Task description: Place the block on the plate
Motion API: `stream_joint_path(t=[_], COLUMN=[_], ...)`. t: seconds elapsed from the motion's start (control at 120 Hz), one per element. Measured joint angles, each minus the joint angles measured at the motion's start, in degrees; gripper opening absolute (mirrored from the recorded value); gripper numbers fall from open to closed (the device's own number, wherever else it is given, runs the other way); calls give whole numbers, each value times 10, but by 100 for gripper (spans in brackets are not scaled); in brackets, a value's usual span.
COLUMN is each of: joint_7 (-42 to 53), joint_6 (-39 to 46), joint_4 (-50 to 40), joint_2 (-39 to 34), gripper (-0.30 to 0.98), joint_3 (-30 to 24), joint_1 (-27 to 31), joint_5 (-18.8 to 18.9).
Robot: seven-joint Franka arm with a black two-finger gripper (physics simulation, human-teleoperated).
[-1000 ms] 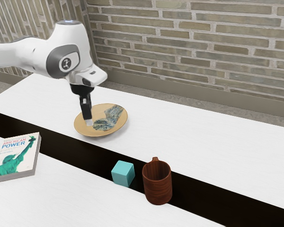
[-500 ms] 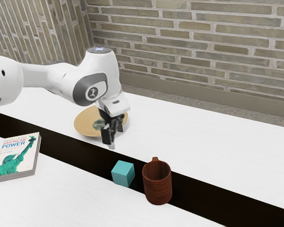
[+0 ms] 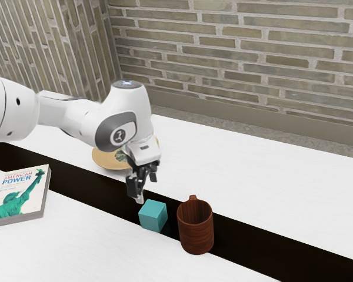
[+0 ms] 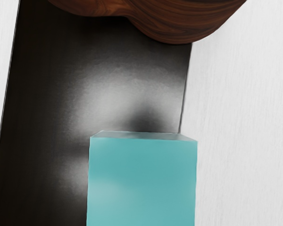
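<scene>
My gripper is open just above the teal block, slightly toward the exterior view's left, with its two fingers apart and nothing between them. The block stands on the dark stripe's edge, close beside the mug. In the wrist view the block looms large under the hand. Behind the gripper lies the tan plate with a grey-blue pattern, partly hidden by the hand.
A dark wooden mug stands at the block's side toward the exterior view's right; part of this mug appears in the wrist view. A book lies at the exterior view's left. Beyond the table rises a brick wall.
The hand has left its spot over the plate, moved toward the exterior view's right and nearer the camera, turned, and come down close to the block. Block, plate and mug have not moved.
</scene>
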Motion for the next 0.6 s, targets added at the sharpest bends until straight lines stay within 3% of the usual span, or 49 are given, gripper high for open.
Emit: stream_joint_path(t=[0.6], joint_7=[27], joint_6=[56], joint_4=[-26], joint_2=[42], gripper=[69], joint_3=[-1], joint_1=[0], joint_5=[-20])
